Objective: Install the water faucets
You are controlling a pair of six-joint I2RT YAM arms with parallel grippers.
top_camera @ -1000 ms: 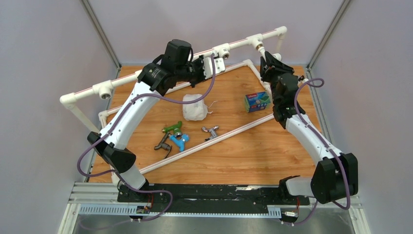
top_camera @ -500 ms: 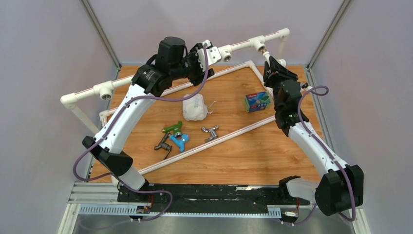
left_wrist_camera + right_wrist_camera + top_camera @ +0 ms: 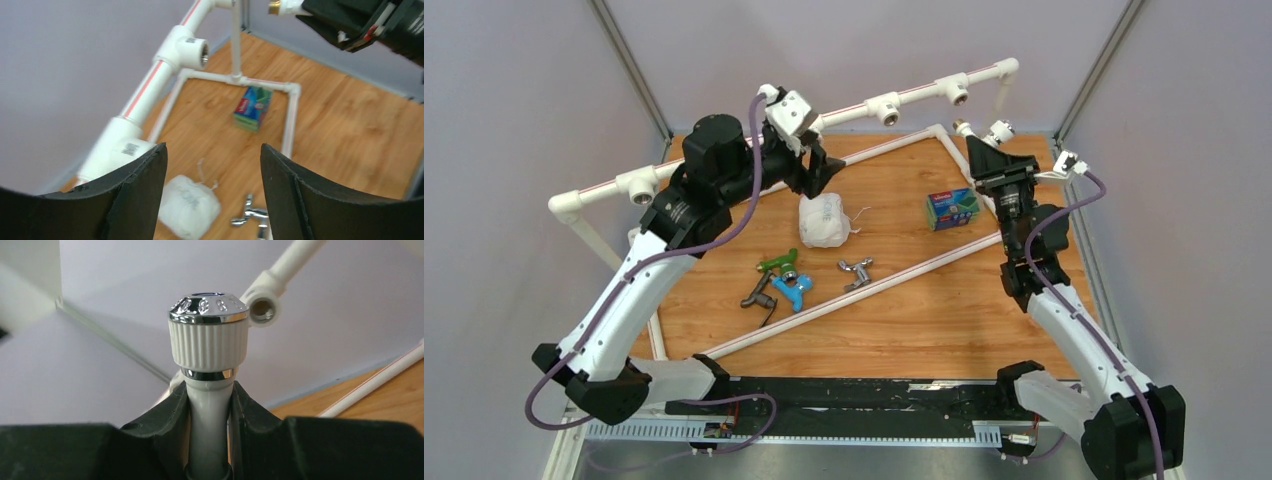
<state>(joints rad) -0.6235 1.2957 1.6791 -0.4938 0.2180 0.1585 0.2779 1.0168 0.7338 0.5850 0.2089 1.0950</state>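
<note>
The left gripper (image 3: pixel 212 175) has opened and backed off, the pipe (image 3: pixel 150 85) now ahead of its fingers. The right gripper (image 3: pixel 209 400), withdrawn too, clamps the white faucet (image 3: pixel 208 342), which isn't yet installed.

From above the near edge the top view takes in the whole table (image 3: pixel 924 320); the left wrist view shares its far right corner and pipe rail (image 3: pixel 919 95), while the right wrist view sits close against the white faucet (image 3: pixel 208 342).
</note>
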